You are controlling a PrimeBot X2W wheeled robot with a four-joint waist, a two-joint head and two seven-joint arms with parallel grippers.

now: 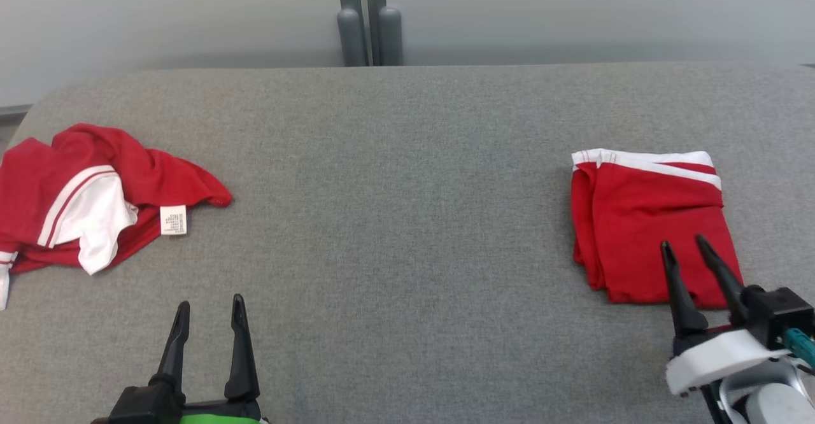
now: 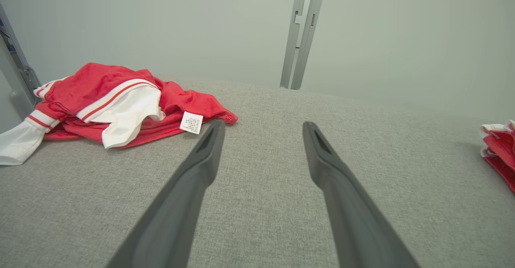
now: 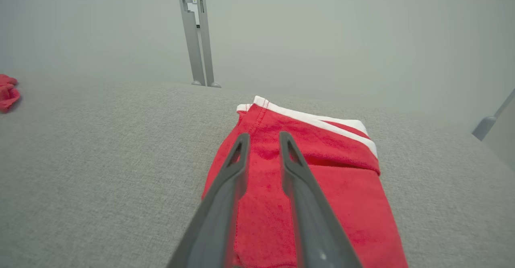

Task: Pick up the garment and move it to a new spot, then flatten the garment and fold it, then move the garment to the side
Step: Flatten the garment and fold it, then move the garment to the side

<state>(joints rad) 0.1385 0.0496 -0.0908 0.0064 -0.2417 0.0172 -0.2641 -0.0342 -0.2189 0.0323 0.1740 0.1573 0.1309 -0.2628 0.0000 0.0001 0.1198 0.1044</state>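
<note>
One folded garment [image 1: 643, 220], red with a white band along its far edge, lies flat on the right part of the grey worktop [image 1: 407, 156], close to the right edge. The right hand [image 1: 682, 243] hovers at the garment's near edge, pointing across the red cloth. Its two dark fingers stand a little apart, with a narrow gap between the tips and nothing pinched in it. The red cloth shows through that gap in the right wrist view, and I cannot tell whether the tips touch the fabric. The left hand [image 1: 210, 303] sits at the near left of the worktop, its fingers spread wide and empty over bare grey surface. Well apart from the folded piece, at the far left, a crumpled garment [image 1: 95, 188] in red and white lies in a heap, with a small white label [image 1: 172, 219] showing on its right side. Behind the worktop two grey posts [image 1: 369, 23] rise against a pale wall [image 1: 573, 10]
</note>
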